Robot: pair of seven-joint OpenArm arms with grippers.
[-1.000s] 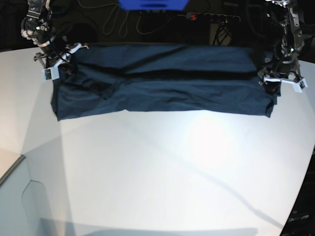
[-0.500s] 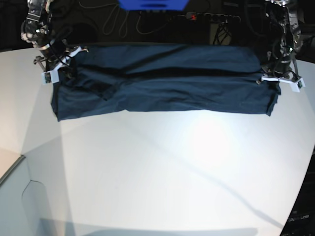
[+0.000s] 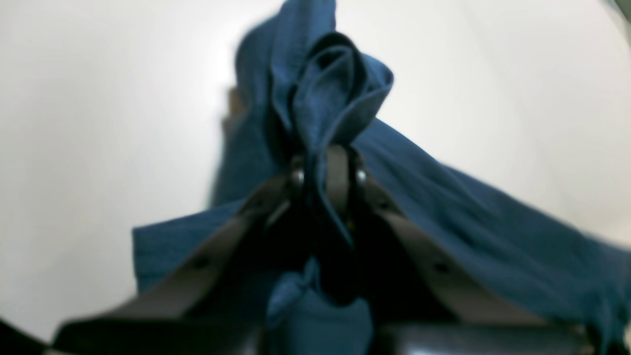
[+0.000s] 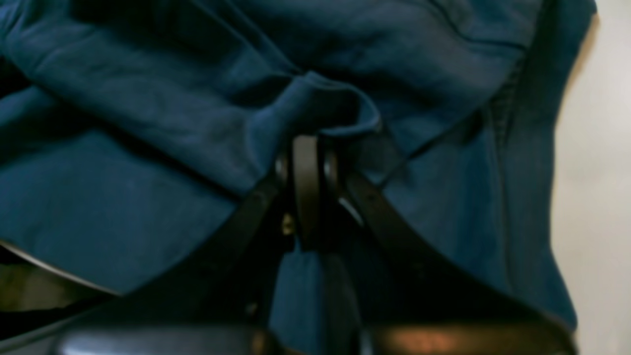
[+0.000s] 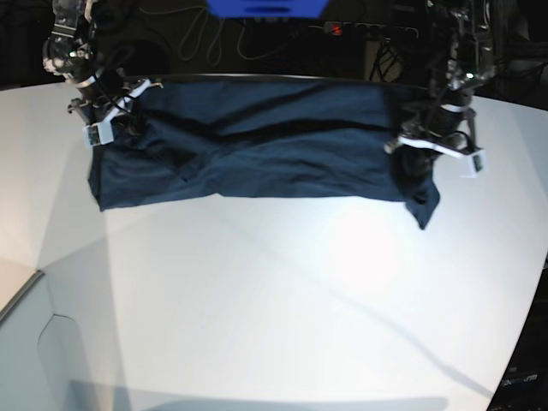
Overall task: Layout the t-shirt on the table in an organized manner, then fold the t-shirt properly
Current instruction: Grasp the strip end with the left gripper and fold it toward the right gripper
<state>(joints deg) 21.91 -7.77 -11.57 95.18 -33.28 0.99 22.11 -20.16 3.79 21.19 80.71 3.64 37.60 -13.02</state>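
Both arms are on the dark navy-blue short-sleeved cloth t-shirt (image 5: pixel 257 145), which is stretched as a long band across the far part of the large white smooth table (image 5: pixel 282 291), close to the table's back edge. At the band's end on the base view's right, the left gripper (image 5: pixel 432 147) has its two dark fingers pressed together on a bunched fold of cloth; the wrist view shows the fabric rolled up and pinched tight between them, with more of it draping down toward the white top. A loose corner hangs below that grip and points toward the table's near side. At the other end of the shirt, the right gripper (image 5: pixel 107 120) is likewise clamped on a fold, and its wrist view shows a hem seam running just beside the pinch. Now the risks, as I judge them. The shirt is creased along its length, with dark ridges running between the two grips, so if the arms pull unevenly those ridges could set into a twisted layout. The left pinch holds a thick roll, not a single layer, so letting go there may drop a crumpled lump, not a flat edge. The band also lies very near the table's back edge, where any drift away from the near side could send cloth over it.
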